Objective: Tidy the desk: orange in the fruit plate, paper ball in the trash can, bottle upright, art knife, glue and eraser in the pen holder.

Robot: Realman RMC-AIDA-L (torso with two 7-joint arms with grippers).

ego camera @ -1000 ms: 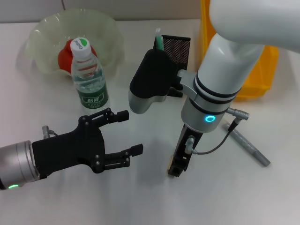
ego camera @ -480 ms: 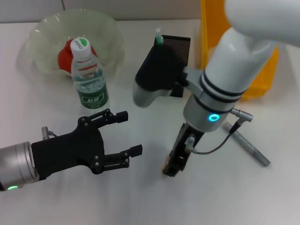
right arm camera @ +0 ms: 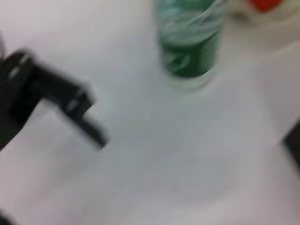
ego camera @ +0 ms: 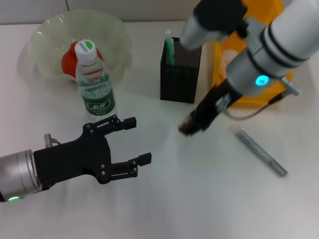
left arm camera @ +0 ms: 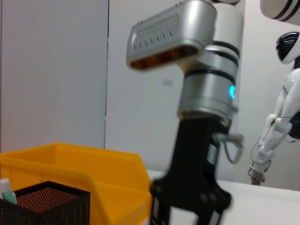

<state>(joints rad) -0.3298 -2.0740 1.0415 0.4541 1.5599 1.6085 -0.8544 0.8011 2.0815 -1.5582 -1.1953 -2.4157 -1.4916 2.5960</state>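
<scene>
The orange (ego camera: 69,60) lies in the pale green fruit plate (ego camera: 50,30). Just in front stands the bottle (ego camera: 94,82), upright; it also shows in the right wrist view (right arm camera: 192,47). The black mesh pen holder (ego camera: 180,72) holds a green-white glue stick (ego camera: 169,47). My right gripper (ego camera: 188,127) hangs above the table just in front of the pen holder, shut on a small tan piece, the eraser (ego camera: 183,123). The grey art knife (ego camera: 260,151) lies flat on the table to the right. My left gripper (ego camera: 137,140) rests open at the lower left. The paper ball shows partly in the yellow trash can.
The yellow trash can (ego camera: 276,87) stands behind my right arm, right of the pen holder; the left wrist view shows it (left arm camera: 70,164) beside the pen holder (left arm camera: 47,201). Bare table lies between the two grippers.
My right gripper has lifted off the table with the tan piece and swung back toward the pen holder. The left arm has stayed still.
</scene>
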